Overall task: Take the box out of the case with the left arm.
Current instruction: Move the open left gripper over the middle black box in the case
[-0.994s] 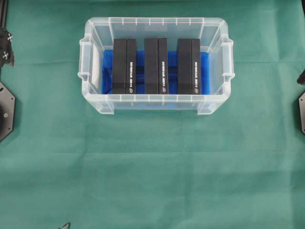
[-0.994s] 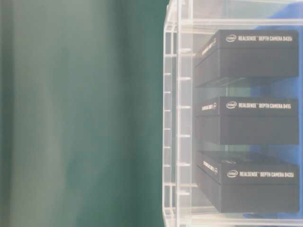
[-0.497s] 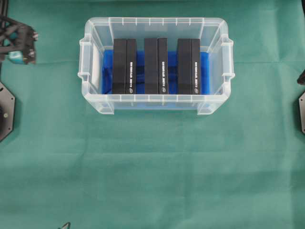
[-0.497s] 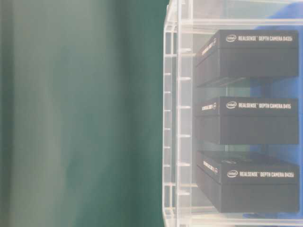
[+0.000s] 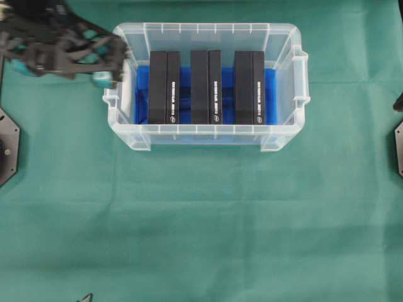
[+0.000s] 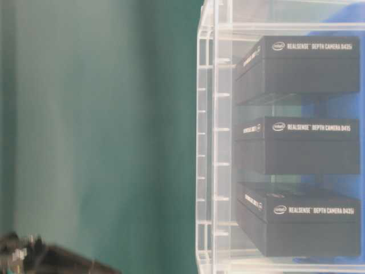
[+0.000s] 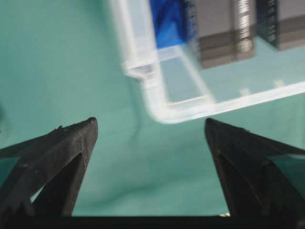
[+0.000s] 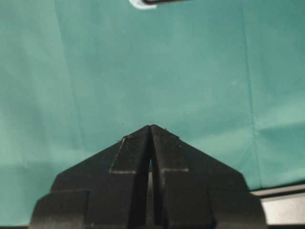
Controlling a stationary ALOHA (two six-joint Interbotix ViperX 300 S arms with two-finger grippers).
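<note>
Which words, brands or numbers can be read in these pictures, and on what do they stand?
"intel REALSENSE DEPTH CAMERA D435i": top box.
"intel REALSENSE DEPTH CAMERA D415": middle box.
"intel REALSENSE DEPTH CAMERA D435i": bottom box.
Box ends, overhead view, left wrist view: print too small or blurred.

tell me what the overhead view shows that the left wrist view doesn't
Only the overhead view shows the whole case with three black boxes and the left arm at its left end. Only the left wrist view shows the left gripper with its jaws wide open over the green cloth. Both show the case's blue lining and clear rim.
</note>
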